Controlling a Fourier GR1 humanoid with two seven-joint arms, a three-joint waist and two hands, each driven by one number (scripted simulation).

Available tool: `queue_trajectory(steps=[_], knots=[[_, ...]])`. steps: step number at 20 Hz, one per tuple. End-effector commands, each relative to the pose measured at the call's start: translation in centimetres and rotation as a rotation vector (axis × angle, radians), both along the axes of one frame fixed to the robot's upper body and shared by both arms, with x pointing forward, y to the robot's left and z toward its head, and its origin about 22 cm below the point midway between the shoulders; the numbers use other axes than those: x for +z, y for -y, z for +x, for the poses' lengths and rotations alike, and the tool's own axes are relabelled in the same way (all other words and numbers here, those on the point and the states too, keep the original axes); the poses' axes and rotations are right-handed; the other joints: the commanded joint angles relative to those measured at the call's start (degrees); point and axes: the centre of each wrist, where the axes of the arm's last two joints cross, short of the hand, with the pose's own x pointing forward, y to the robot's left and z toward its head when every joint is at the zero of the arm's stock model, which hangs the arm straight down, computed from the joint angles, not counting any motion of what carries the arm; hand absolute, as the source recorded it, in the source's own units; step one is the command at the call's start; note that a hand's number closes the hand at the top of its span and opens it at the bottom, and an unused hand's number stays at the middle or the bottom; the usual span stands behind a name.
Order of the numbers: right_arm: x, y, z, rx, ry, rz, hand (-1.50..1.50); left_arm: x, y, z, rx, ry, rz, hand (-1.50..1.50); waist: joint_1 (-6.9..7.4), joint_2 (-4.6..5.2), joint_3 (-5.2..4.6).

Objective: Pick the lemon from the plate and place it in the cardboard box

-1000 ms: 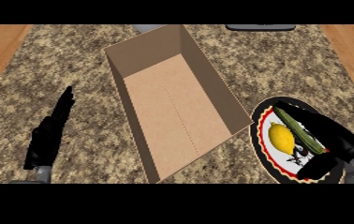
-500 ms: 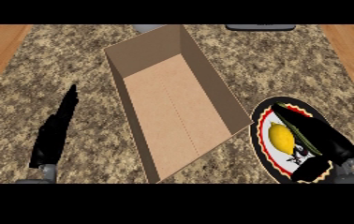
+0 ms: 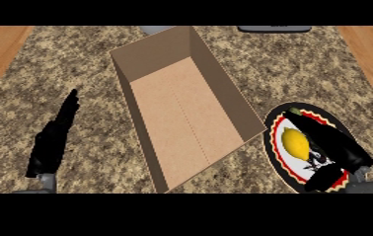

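**Lemon on the Plate, Right Hand Over It**

Speckled brown granite makes up the tabletop (image 3: 291,67), with strips of wood showing along its left and right edges. An open cardboard box (image 3: 182,116) lies across the middle, set at a slant, its plain floor bare and its tall walls standing.

At the lower right, the right hand (image 3: 331,148) comes in from the bottom corner and lies over the plate (image 3: 275,146), its fingers stretched up and to the left along the lemon's right side. They run alongside the fruit; whether they touch it or curl round it cannot be told, since black fingers blend into the plate's dark markings. The left hand (image 3: 53,141) rests at the lower left, well apart from the box, fingers straight and pressed together, pointing up the view.

Much of the plate is covered by the right hand, and its lower edge is cut off by the view's bottom. A thin green shape near the plate's top edge is too small to name. Two grey objects at the tabletop's far edge are cut off and hard to make out.

The lemon (image 3: 294,143) is a bright yellow oval, lying on the plate's pale centre, just right of the box's near corner. The plate has a dark rim with a red zigzag border.
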Motion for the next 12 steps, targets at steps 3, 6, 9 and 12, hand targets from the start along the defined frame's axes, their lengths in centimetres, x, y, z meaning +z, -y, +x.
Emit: queue_trajectory(steps=[3, 6, 9, 12], knots=[[-0.7, 0.7, 0.1, 0.017, -0.03, -0.055, -1.5, 0.9, -0.4, 1.1, 0.007, 0.006, -0.003, 0.0, -0.06, 0.05, 0.05], [-1.7, -0.7, -0.6, 0.015, -0.045, 0.008, 1.5, 0.5, 0.4, 1.6, -0.003, -0.023, -0.001, 0.0, -0.2, 0.05, 0.05], [-3.0, -1.0, 1.1, 0.033, 0.03, 0.0, 1.5, 1.3, 0.3, 0.4, 0.004, -0.005, 0.001, 0.0, 0.11, 0.06, 0.07], [-1.3, 1.2, 0.5, -0.024, 0.183, -0.077, 1.5, 0.5, 0.5, -0.5, 0.0, -0.014, -0.02, 0.0, 0.09, 0.04, 0.07]])
